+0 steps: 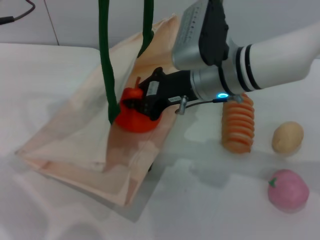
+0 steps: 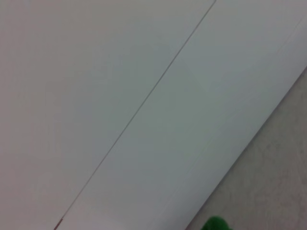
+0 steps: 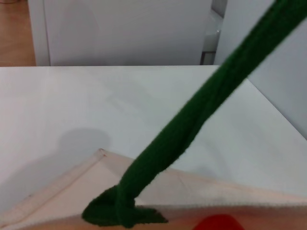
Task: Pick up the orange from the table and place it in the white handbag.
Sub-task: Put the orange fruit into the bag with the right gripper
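The orange (image 1: 131, 121) sits in the mouth of the white handbag (image 1: 75, 145), which lies slanted on the table (image 1: 40, 75). My right gripper (image 1: 139, 104) reaches in from the right, and its black fingers are closed around the top of the fruit. The bag's dark green handles (image 1: 106, 65) are pulled straight up out of the top of the head view. In the right wrist view one green handle (image 3: 192, 124) crosses above the bag's rim (image 3: 211, 199), with a sliver of the orange (image 3: 218, 223) below it. My left gripper is out of view; its wrist view shows only a wall and a bit of green handle (image 2: 214, 224).
To the right of the bag stands a ridged orange-and-cream oblong (image 1: 238, 125). Farther right lie a tan egg-shaped piece (image 1: 287, 137) and a pink round fruit (image 1: 288, 190). The right arm spans the space above the oblong.
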### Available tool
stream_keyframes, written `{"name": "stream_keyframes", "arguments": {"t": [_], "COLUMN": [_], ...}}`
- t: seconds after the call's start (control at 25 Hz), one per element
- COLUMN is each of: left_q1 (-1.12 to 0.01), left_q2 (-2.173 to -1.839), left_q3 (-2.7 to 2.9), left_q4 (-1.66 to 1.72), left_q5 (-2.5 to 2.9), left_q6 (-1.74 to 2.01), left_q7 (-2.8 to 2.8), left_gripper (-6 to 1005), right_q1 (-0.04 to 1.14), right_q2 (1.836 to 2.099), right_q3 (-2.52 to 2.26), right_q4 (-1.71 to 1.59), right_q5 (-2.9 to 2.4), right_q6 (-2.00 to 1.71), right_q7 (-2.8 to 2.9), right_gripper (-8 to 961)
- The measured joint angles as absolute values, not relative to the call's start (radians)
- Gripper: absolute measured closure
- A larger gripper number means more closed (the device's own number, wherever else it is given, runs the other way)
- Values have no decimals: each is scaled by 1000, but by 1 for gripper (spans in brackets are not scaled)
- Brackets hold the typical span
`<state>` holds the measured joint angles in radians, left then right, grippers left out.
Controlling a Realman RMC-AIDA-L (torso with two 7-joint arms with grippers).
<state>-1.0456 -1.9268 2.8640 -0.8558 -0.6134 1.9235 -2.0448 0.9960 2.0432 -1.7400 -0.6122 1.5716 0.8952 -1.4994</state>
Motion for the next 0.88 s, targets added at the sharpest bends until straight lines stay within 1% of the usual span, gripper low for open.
{"name": "stream_keyframes", "arguments": {"t": [0.56,0.88], "left_q1": [-1048,-1040], "left_q2": [-1922,-1919], "left_q3": [2864,2864], "left_q4": [-856,-856], "left_q5": [-620,-629], "left_q6": [1924,1923], "left_q7": [-2052,-2052], "left_gripper": [870,869], "right_q1": [1012,1011], "right_q2": [2046,2041], "right_q3": [-1817,-1818], "right_q4": [-617,-615], "right_q5": [1675,1673], "right_q6": [812,788], "right_q7": [-1554,-1554], "right_gripper": [896,655]}}
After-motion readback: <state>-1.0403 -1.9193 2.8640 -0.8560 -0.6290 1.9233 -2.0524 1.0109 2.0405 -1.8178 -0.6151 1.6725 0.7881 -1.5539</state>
